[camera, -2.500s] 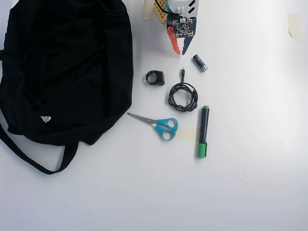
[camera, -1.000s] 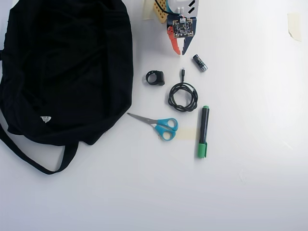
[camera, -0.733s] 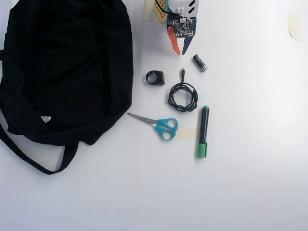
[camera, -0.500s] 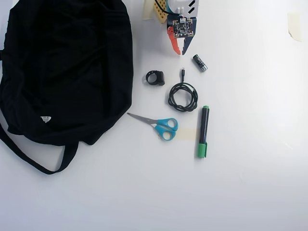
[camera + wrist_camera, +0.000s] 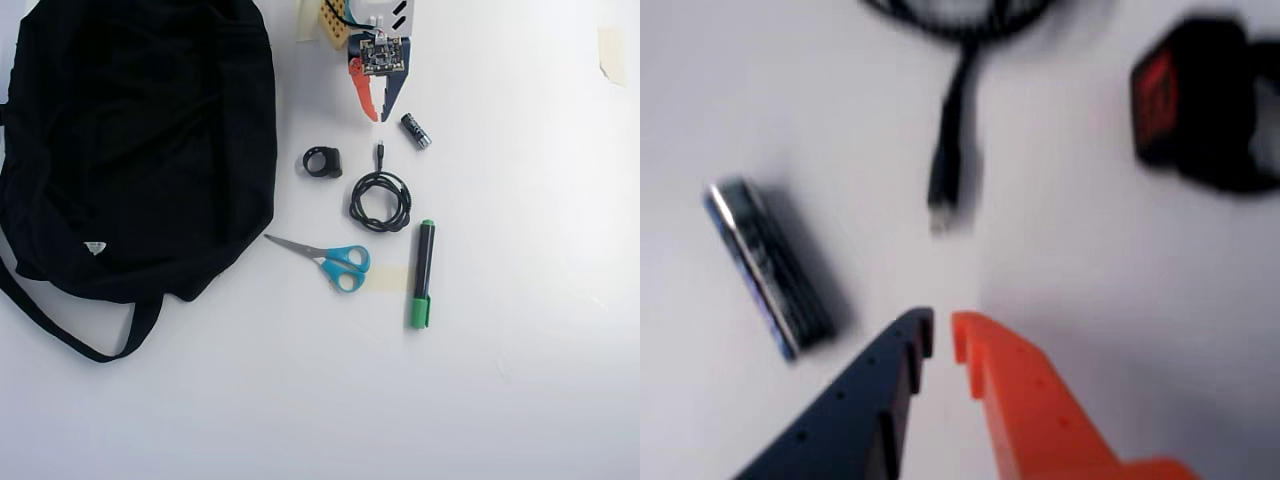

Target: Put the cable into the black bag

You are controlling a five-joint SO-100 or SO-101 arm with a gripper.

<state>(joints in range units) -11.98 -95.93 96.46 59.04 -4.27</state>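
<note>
The cable [image 5: 381,198] is a thin black cord in a small round coil on the white table, its plug end pointing toward the arm. In the wrist view the cable [image 5: 958,100] lies straight ahead, its coil cut off by the top edge. My gripper [image 5: 942,330] has a dark blue jaw and an orange jaw. The jaws stand almost together and hold nothing. It hovers a short way from the plug, also seen from overhead [image 5: 379,116]. The black bag [image 5: 140,130] lies at the left of the overhead view, strap trailing below.
A small battery [image 5: 416,131] lies beside the gripper, at left in the wrist view [image 5: 768,268]. A black ring-shaped clip [image 5: 322,162] sits left of the cable. Blue-handled scissors [image 5: 335,262] and a green-capped marker [image 5: 423,272] lie below the coil.
</note>
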